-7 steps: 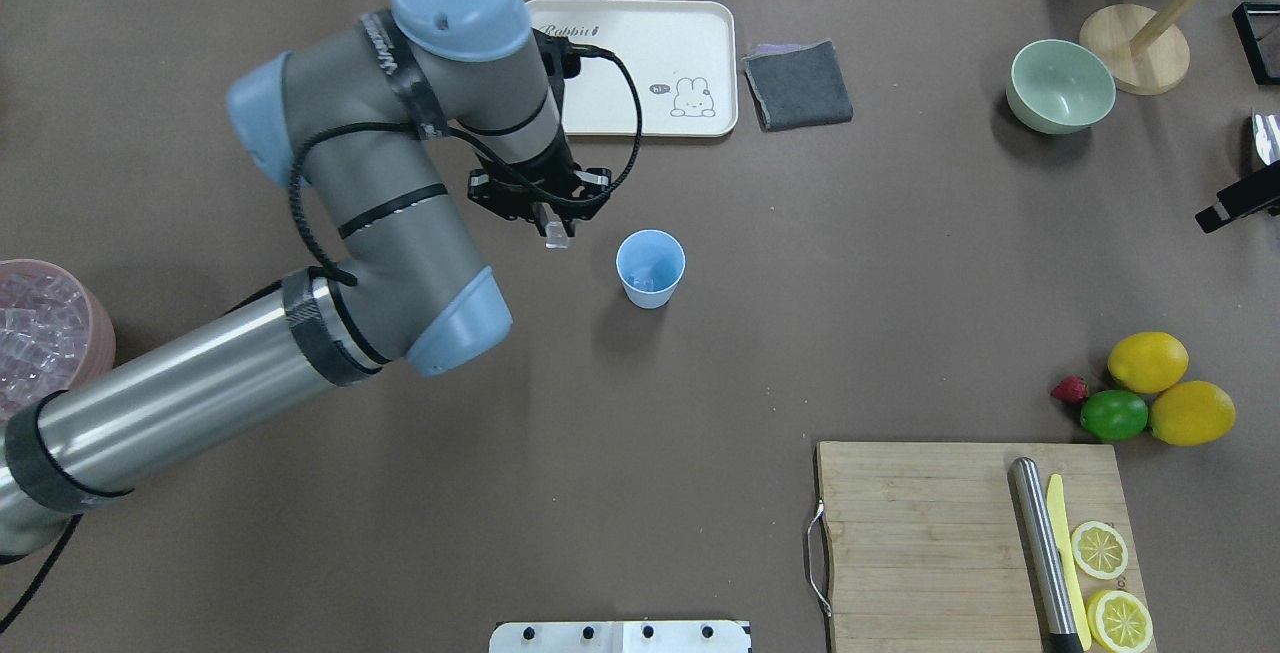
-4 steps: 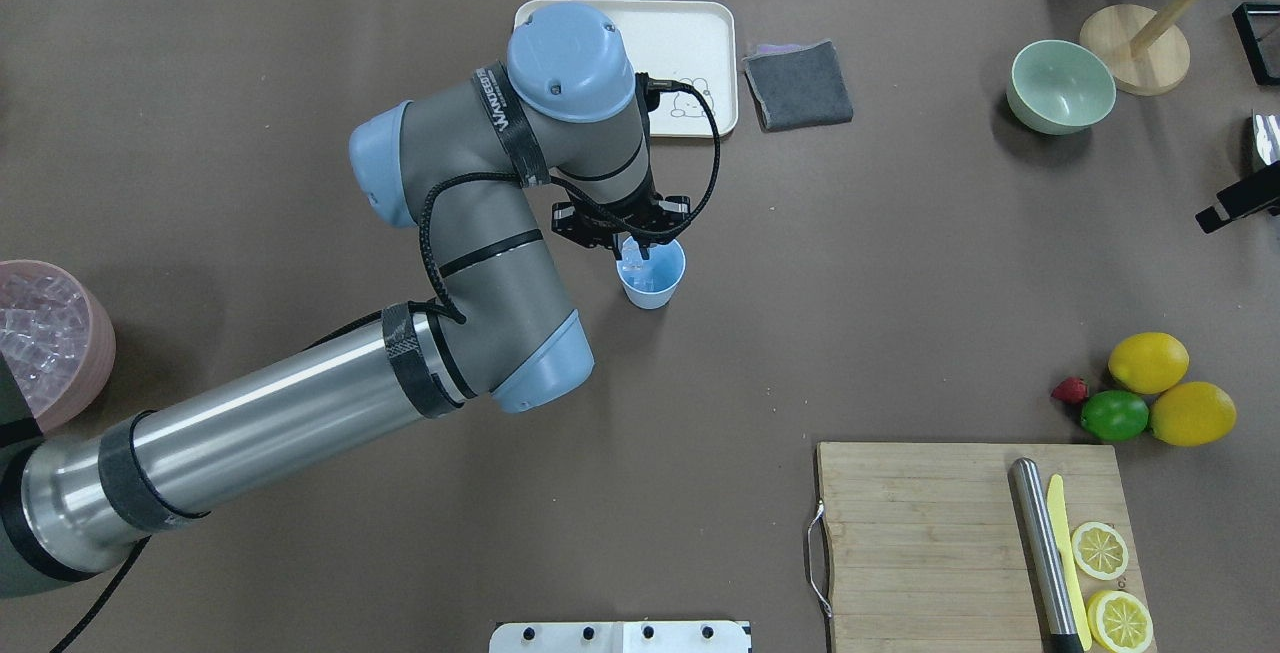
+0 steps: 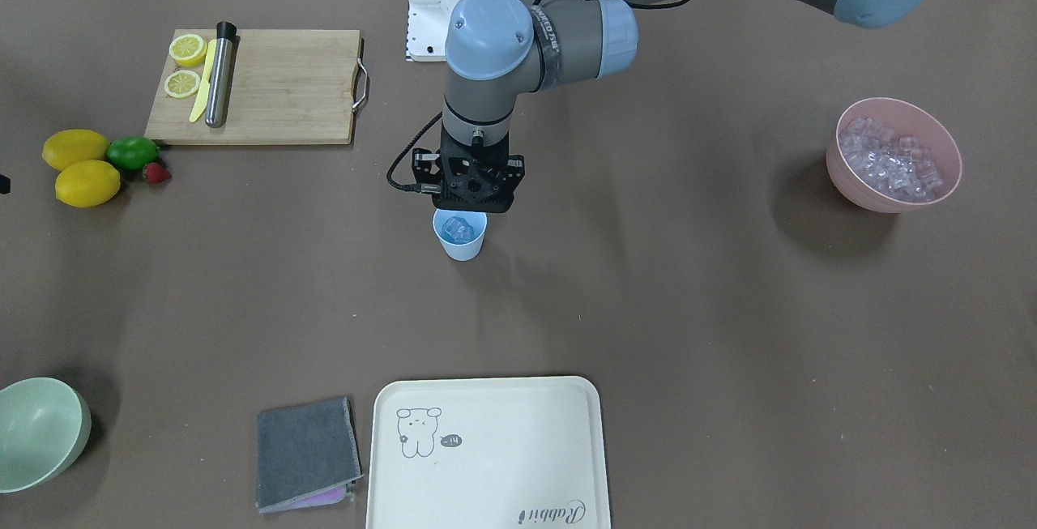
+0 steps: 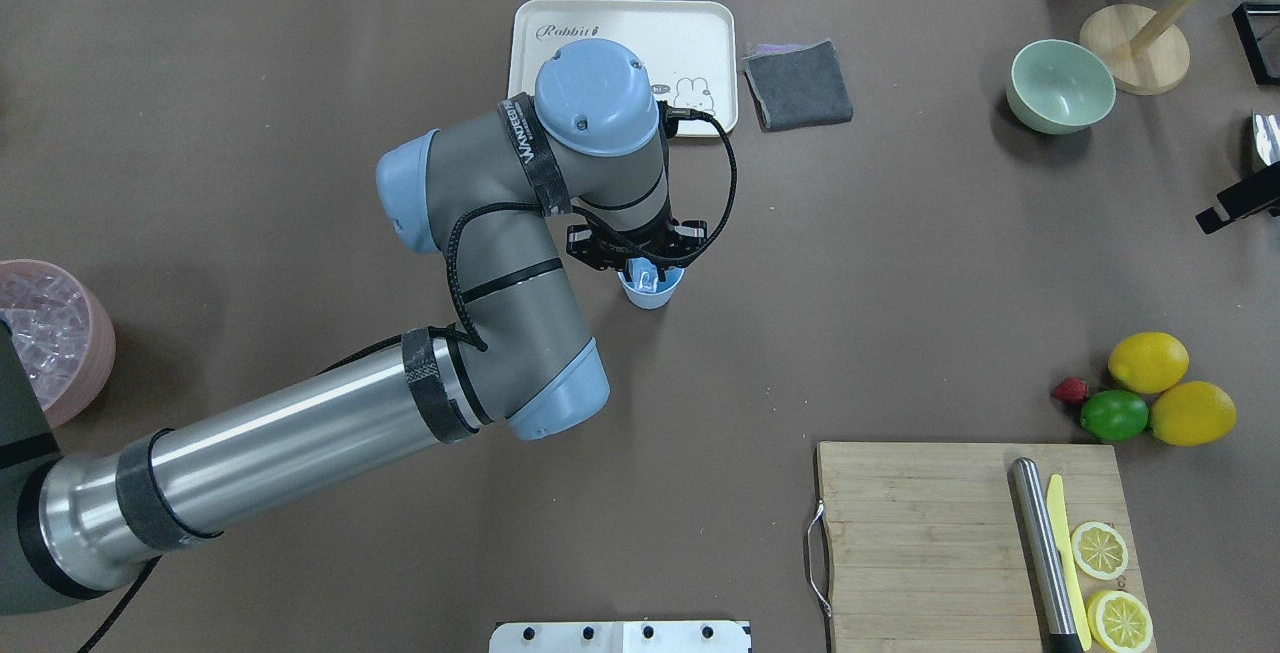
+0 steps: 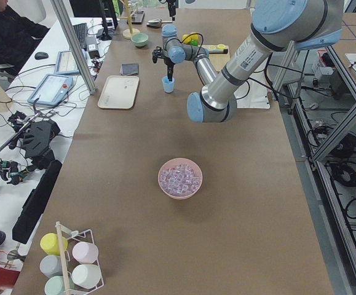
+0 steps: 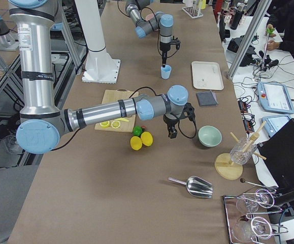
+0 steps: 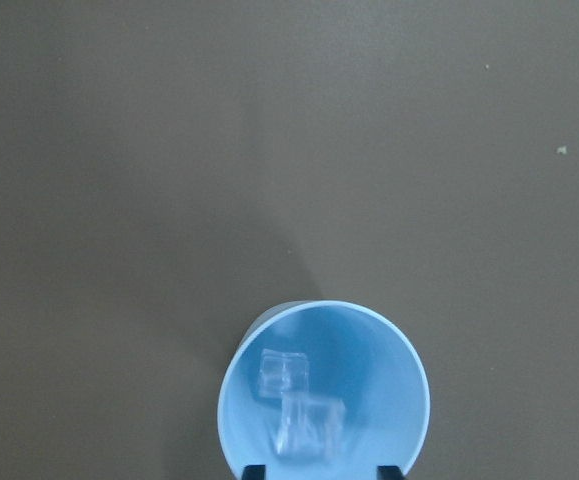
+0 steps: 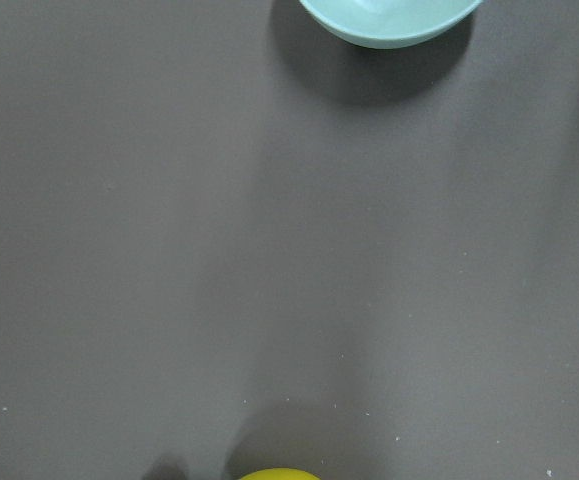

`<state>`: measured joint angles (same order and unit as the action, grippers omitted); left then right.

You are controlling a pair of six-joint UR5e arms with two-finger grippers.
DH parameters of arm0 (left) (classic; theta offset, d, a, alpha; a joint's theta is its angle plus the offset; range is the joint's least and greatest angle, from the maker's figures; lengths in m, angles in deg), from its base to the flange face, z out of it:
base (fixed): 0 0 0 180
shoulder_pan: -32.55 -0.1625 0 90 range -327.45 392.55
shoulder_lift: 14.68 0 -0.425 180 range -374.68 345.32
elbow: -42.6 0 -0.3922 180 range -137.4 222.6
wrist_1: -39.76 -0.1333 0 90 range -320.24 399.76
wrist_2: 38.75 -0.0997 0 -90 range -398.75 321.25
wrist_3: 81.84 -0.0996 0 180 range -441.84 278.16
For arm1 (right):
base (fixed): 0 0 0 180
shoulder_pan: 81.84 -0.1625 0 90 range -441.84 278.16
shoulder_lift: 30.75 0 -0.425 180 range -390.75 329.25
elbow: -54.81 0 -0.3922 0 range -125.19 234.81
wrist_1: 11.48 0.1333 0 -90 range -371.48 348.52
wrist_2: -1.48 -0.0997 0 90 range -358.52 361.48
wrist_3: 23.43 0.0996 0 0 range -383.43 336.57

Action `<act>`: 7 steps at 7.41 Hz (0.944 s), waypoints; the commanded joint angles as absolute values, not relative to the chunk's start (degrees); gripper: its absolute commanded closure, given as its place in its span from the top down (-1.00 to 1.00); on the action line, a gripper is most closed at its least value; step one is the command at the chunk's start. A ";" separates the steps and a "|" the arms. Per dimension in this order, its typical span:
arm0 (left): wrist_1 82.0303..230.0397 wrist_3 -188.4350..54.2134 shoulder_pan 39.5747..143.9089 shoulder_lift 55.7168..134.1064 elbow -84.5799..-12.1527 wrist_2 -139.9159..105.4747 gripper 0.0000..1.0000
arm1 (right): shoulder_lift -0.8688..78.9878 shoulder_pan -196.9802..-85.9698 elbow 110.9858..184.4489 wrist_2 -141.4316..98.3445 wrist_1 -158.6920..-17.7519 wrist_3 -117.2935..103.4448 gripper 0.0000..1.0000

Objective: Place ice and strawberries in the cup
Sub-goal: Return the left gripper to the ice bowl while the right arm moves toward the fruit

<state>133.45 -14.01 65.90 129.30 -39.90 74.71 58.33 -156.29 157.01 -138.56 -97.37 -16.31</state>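
Above the cup, left gripper [image 7: 323, 470]: you see it pointing straight down at the mouth, its fingertips [image 7: 257, 471] spread wider than the cube below them and pinching nothing.
Cup [image 3: 461, 247]: a light-blue tumbler, upright on the brown table [image 4: 900, 283], directly under that gripper.
Ice cubes [image 7: 309, 425]: you can count two clear ones inside the cup, one below the gap between the fingertips and one nearer the wall.
Pink bowl [image 3: 847, 181]: heaped with more clear cubes, well apart from the cup on the robot's left side.
Strawberry [image 4: 1069, 391]: on the table just beside the lime [image 4: 1113, 415], near two lemons [image 4: 1147, 361], well apart from the cup.
Right gripper [image 6: 172, 133]: it hangs between the lemons and the pale green bowl [image 6: 209, 136]; its fingers are spread wide open.
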 commanded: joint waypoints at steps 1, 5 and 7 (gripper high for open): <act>133.10 -19.74 71.28 122.38 -47.36 75.15 0.95 | 58.81 -156.29 157.29 -138.88 -97.35 -16.31 1.00; 133.71 -33.05 83.50 104.19 -56.51 81.65 0.94 | 58.20 -155.15 159.82 -139.23 -97.34 -13.86 1.00; 133.89 -43.30 88.77 94.00 -61.88 81.74 0.94 | 57.84 -152.60 164.31 -139.06 -97.34 -9.38 1.00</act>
